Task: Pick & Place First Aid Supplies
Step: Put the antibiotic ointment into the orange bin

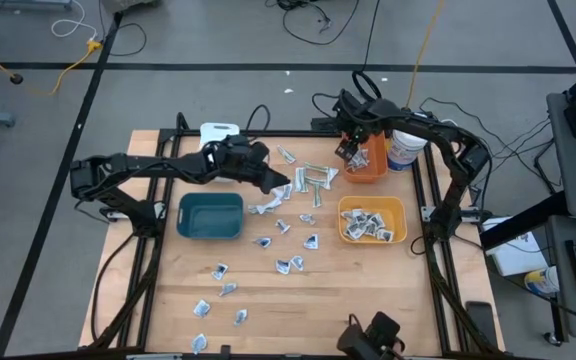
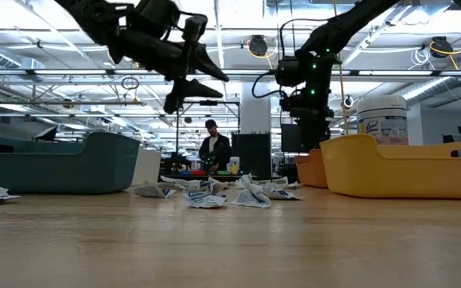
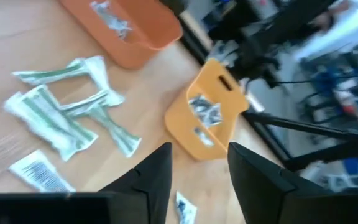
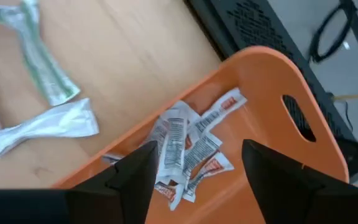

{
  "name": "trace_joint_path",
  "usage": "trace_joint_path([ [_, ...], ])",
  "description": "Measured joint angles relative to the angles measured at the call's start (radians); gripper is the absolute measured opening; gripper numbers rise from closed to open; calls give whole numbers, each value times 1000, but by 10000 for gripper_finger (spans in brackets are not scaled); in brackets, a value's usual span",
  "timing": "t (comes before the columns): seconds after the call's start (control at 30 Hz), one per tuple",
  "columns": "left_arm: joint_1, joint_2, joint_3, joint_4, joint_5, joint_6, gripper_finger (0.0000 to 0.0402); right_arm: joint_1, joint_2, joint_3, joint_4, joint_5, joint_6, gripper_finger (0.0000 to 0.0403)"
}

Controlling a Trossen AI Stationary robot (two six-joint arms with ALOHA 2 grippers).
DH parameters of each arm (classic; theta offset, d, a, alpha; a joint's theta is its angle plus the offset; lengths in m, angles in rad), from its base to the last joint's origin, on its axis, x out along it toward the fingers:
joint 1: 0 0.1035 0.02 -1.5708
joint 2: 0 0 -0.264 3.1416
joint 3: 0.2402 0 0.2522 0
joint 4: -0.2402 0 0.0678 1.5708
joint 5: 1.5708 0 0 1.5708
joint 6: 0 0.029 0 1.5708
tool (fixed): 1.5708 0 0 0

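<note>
Right gripper point(image 1: 351, 150): over the orange bin point(image 1: 370, 168), at 1 o'clock on the table point(image 1: 168, 300); its wrist view shows the fingers spread wide with nothing between them, printed packets point(image 4: 182, 146) lying in the bin right below.
Left gripper point(image 1: 280, 183): above the table's middle, near the 12 o'clock edge; fingers parted and bare in its wrist view, raised well off the wood in the low view.
Supplies: small packets point(image 1: 286, 245) scattered from the centre toward 7 o'clock; long wrapped strips point(image 1: 311, 180) at 12 o'clock, just beside the orange bin; more packets fill the yellow bin point(image 1: 398, 212) at 3 o'clock.
Teal bin point(image 1: 193, 228): at 9 o'clock of centre, looks empty from above.
Tub point(image 1: 406, 150): touching or just beside the orange bin's far side; I cannot tell which.
Risk 1: the 2 grippers work near each other around the strips; both reaching there at once could bring a knock.
Risk 2: flat packets on bare wood may slide or come up 2 at a time if the fingers close shallow.
Risk 3: lifting out low could catch the orange bin's rim and shove it into the tub.
High view only: the whole spread of loose packets.
Wrist views only: finger gaps, and print on the packets.
Low view only: gripper height above the table; a person far behind in the room.
</note>
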State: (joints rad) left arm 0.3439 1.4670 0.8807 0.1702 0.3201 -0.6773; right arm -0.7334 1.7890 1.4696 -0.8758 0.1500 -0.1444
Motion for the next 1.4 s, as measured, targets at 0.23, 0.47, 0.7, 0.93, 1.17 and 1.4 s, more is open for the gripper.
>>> trace_joint_path([
  [0.23, -45, 27, 245, -455, -280, 115, 121, -7, -7, 0, 7, -24, -37, 228],
  [0.47, -45, 128, 399, -682, -400, 19, 130, -7, -6, 0, 27, -24, -45, 227],
  [0.7, -61, 299, 513, -713, -373, -40, 153, -8, -6, 0, 34, -24, -95, 228],
  [0.93, -92, 443, 583, -763, -374, -92, 130, -38, -6, 0, 32, -24, -98, 228],
  [1.17, -112, 515, 584, -778, -387, -184, 114, -78, -6, 0, 26, -24, -80, 228],
  [1.4, -123, 579, 584, -769, -400, -197, 113, -92, -6, 0, 26, -24, -79, 227],
])
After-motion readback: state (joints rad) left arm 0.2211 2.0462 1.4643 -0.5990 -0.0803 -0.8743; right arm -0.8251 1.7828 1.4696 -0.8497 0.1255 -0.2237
